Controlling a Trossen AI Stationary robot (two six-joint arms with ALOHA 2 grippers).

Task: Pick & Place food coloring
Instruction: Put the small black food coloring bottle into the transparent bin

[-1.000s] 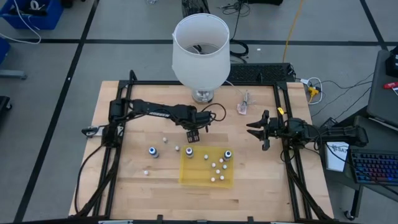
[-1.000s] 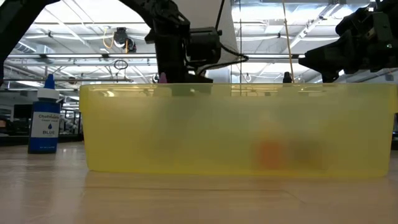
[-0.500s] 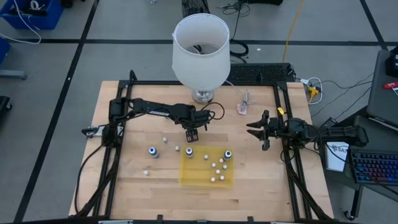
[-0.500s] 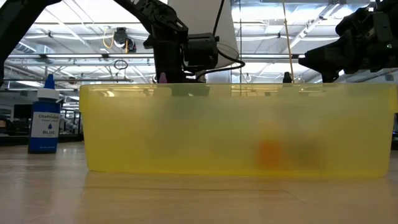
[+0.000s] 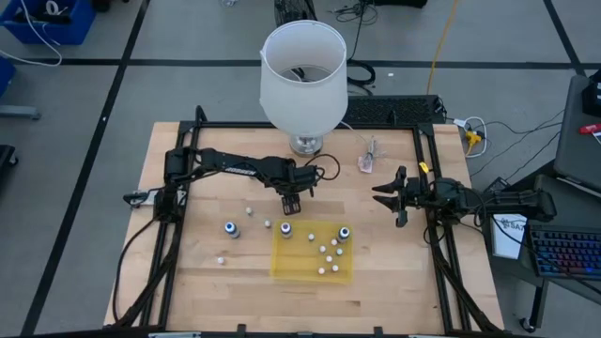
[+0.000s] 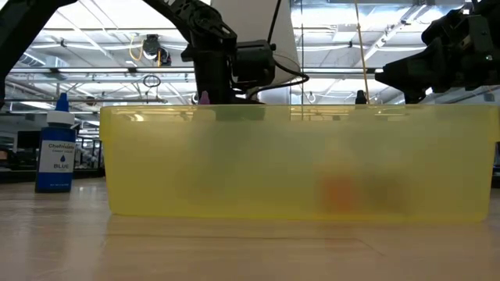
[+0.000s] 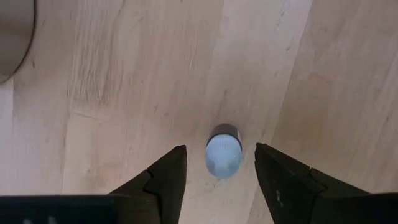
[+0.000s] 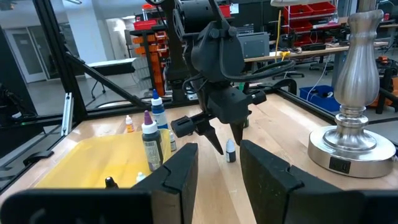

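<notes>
Left gripper [image 7: 216,167], fingers spread and empty, hovers over a small food coloring bottle [image 7: 223,152] standing on the table [image 5: 197,272] behind the yellow tray [image 5: 349,272]. Approach step; next, descend and close on the bottle. Right gripper [image 5: 392,199], also spread, waits at the table's right side.

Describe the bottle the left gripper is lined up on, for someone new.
Start at the white-shaded lamp and go toward the yellow tray. On bare wood between them, under the open left gripper, stands a tiny dark bottle with a pale cap. It is far shorter than the tall bottles at the tray.
</notes>
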